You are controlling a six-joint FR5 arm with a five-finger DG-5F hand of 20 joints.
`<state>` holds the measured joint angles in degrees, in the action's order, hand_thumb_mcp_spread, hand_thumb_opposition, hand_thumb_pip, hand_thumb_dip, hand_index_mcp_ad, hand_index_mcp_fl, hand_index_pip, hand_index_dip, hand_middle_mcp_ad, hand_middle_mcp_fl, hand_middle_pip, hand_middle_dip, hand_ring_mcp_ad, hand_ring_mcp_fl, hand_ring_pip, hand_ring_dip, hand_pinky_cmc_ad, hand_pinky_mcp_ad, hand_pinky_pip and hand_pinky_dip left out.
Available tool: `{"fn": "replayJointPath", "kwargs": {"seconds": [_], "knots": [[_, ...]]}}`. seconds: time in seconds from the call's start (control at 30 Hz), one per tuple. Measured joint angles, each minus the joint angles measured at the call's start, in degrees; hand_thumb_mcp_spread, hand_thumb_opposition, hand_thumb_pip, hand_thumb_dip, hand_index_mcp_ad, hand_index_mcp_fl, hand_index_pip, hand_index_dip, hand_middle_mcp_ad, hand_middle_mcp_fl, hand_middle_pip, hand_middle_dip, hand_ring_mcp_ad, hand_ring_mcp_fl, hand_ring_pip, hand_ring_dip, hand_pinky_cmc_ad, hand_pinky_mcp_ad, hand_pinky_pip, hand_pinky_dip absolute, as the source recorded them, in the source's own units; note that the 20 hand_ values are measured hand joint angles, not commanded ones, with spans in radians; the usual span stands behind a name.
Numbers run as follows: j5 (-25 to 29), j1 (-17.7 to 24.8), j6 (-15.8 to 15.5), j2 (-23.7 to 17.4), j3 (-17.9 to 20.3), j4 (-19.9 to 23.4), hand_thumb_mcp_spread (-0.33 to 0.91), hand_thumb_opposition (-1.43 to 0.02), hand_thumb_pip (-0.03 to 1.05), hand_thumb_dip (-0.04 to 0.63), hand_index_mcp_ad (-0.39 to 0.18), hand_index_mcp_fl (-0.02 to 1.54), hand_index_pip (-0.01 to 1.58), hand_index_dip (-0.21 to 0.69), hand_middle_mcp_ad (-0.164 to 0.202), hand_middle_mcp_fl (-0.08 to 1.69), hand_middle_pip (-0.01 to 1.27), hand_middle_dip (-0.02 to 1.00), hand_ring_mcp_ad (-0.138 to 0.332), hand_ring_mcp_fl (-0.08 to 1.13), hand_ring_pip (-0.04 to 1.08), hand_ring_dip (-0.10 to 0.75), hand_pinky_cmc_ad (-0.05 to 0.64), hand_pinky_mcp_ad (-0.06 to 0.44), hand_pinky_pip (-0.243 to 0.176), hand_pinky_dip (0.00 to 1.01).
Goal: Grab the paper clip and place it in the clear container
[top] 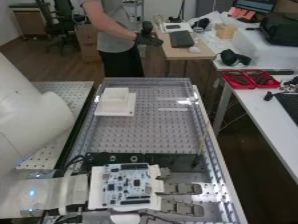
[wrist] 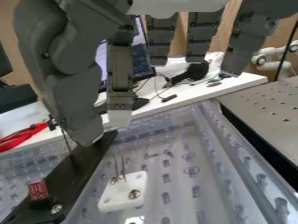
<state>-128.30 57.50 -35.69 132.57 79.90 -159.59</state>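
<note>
Paper clip (wrist: pixel 120 167): it seems to be the pair of thin wires standing up from a small white block (wrist: pixel 123 192) within the outline of the clear container (top: pixel 228 191). Whether the wires are loose or fixed in that block, I cannot tell. The hand (top: pixel 181 189) is above the near end of the container, its fingers (wrist: pixel 120 75) stretched out and well spread from the thumb (wrist: pixel 78 107), with nothing gripped. In the wrist view the thumb's tip appears near one end of a black strip (wrist: pixel 80 167) at the container, and a small red part (wrist: pixel 38 190) sits on the strip's other end. A circuit board (top: pixel 128 184) rides on the hand, also over the container's near end. Towards the container's far end is a larger white block (top: pixel 116 102). Beside the container stands a white bench (top: pixel 263 112), with a red tray (top: pixel 234 80) on it.
</note>
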Motion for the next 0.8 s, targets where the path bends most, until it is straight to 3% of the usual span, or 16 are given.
{"fn": "replayJointPath", "kwargs": {"seconds": [0.73, 0.8], "knots": [[0.71, 0.93, 0.89, 1.42, -0.34, 2.29, 0.43, -0.82, 0.61, 0.220, -0.173, 0.33, 1.46, 0.021, 0.035, 0.04, 0.12, 0.18, 0.150, 0.00, 0.08, 0.099, 0.333, 0.291, -0.093, 0.33], [0.71, 0.95, 0.86, 1.49, -0.41, 2.23, 0.43, -0.82, 0.61, 0.220, -0.173, 0.34, 1.46, 0.021, 0.035, 0.04, 0.12, 0.18, 0.131, 0.00, 0.09, 0.101, 0.333, 0.295, -0.093, 0.32]]}}
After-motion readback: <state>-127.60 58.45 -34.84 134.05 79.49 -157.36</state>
